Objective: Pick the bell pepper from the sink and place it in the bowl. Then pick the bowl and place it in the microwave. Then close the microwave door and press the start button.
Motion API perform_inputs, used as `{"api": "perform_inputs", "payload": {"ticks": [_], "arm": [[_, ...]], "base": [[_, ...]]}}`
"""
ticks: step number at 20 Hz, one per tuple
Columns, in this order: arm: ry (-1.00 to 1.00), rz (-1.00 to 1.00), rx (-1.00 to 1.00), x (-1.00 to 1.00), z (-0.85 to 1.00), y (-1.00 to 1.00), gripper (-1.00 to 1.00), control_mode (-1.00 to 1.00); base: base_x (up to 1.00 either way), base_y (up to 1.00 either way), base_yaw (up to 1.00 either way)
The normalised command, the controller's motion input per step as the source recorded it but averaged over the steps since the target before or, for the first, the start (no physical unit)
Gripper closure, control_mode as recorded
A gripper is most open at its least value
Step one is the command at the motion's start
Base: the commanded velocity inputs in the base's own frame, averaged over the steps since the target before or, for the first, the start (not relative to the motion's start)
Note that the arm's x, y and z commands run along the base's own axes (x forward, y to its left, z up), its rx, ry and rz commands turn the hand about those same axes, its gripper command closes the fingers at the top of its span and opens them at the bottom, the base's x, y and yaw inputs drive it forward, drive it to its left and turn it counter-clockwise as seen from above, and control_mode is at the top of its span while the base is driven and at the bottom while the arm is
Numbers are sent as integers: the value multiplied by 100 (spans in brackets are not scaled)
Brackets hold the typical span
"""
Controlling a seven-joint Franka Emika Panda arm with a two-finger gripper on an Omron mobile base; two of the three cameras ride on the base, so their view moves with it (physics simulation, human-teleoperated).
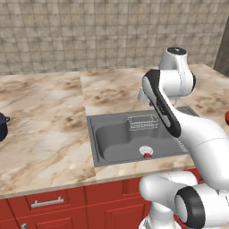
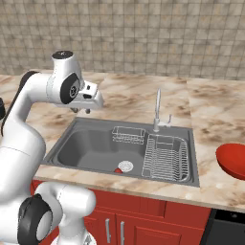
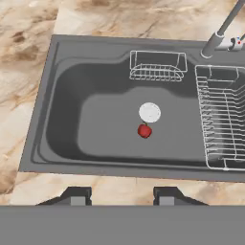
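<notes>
Step in hand, as judged: approach for the first pick; nothing is grasped yet.

Bell pepper (image 3: 144,130) lies on the floor of the sink (image 3: 67,124), touching or just beside the round drain (image 3: 150,112), on the drain's near side, toward the front wall of the basin. It looks upright, with a short stem on top (too small to be sure of its long axis). In the right base view it is partly hidden by the sink's front rim.

Gripper (image 2: 82,110) hovers above the sink's front side, well above the basin. Jaws stand released, the two tips apart with nothing between them.

Key relation: from the hand view, the pepper lies ahead of the jaws and below them, nearly centred between the tips, slightly toward the right tip. The move likely needed is a forward descent into the basin.

The wire rack (image 3: 222,119) is right of the drain, apart from the pepper. The bowl (image 2: 232,160) sits on the worktop right of the sink.
</notes>
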Motion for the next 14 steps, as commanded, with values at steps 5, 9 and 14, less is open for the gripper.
{"api": "perform_inputs", "payload": {"ticks": [5,9,14], "arm": [[5,-1,0,-35,-24,-28,-100,-100],[16,-3,0,-85,-67,-46,-100,-100],[28,-6,0,-26,-91,-20,-100,-100]], "base": [[0,0,0],[0,0,0],[0,0,0]]}}
